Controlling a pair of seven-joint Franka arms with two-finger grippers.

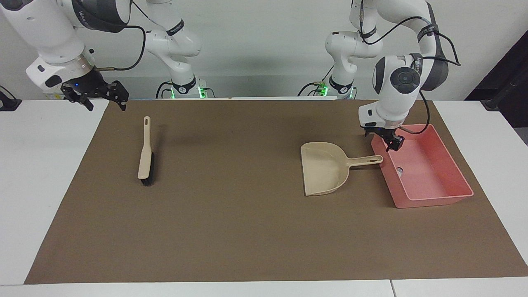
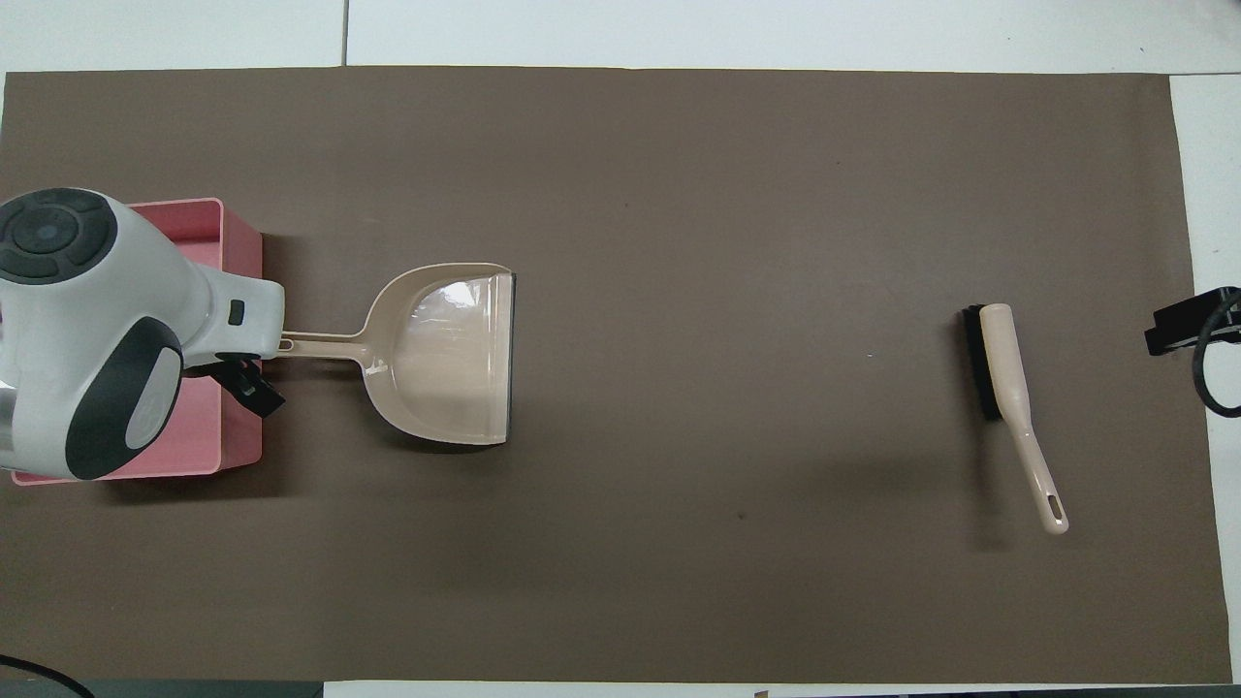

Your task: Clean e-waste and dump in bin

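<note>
Facing view: the dustpan [image 1: 326,167] lies flat on the brown mat [image 1: 247,231], toward the left arm's end of the table, its handle tip just beside the wall of the pink bin [image 1: 429,198]. The bin sits by the mat's edge at that same end, and one small whitish piece of e-waste [image 1: 399,169] rests on its floor (the dark piece cannot be made out). The left gripper [image 1: 392,140] hangs over the middle of the bin's wall beside the dustpan, fingers apart and holding nothing. The brush [image 1: 145,153] lies on the mat toward the right arm's end, bristles down. The right gripper [image 1: 95,95] is raised by the middle of the mat's edge at that end, jaws spread wide and empty.

Overhead view: the left arm's wrist covers most of the bin [image 2: 242,281]; the dustpan [image 2: 446,354] lies clear of it, handle pointing at the bin. The brush [image 2: 1008,397] is alone near the mat's edge, and only the tip of the right gripper [image 2: 1188,325] shows at the frame's border.
</note>
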